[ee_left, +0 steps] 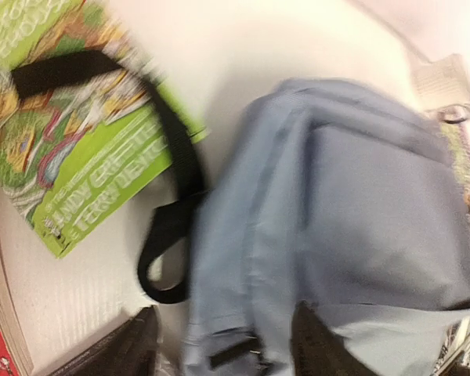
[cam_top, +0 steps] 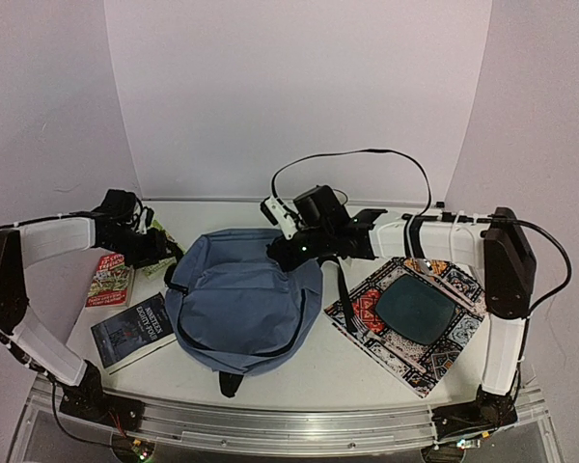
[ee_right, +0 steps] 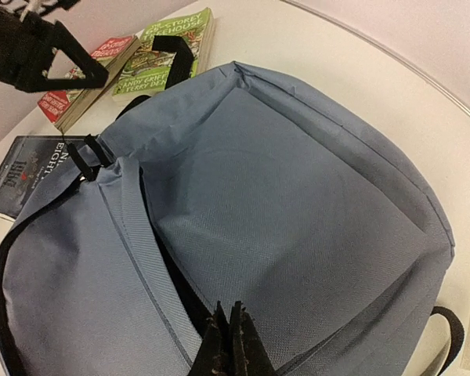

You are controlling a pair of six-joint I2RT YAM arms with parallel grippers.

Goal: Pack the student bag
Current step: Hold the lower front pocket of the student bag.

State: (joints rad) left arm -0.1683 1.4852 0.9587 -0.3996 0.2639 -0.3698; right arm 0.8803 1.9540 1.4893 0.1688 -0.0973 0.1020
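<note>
Although the left wrist view is smeared with blur, it shows the left gripper (ee_left: 223, 325) with its fingers (ee_left: 133, 348) apart. Only their dark tips enter at the bottom edge, with a corner of the bag (cam_top: 239, 301) and a small black tab between them. Whether either finger touches the fabric cannot be told. The bag lies flat in the middle of the table (cam_top: 299, 371). Its black strap (ee_left: 175, 168) loops out over a green book (ee_left: 78, 149), whose title is only partly readable. From above, that book is mostly hidden under the left arm. A red book (cam_top: 109, 280) lies just beside it, cut off in the left wrist view. A dark book (cam_top: 132, 332) sits nearer the front, its right edge meeting the bag. The right gripper (ee_right: 227, 337) has its fingers pressed together, tips against the bag's fabric beside a dark seam; whether a fold is pinched between them is hidden. From above, its tips are lost against the bag's far right edge. To the right, apart from the bag, lies a patterned mat (cam_top: 367, 313) with a dark pad (cam_top: 415, 311) on it. The right arm covers the mat's far corner.
</note>
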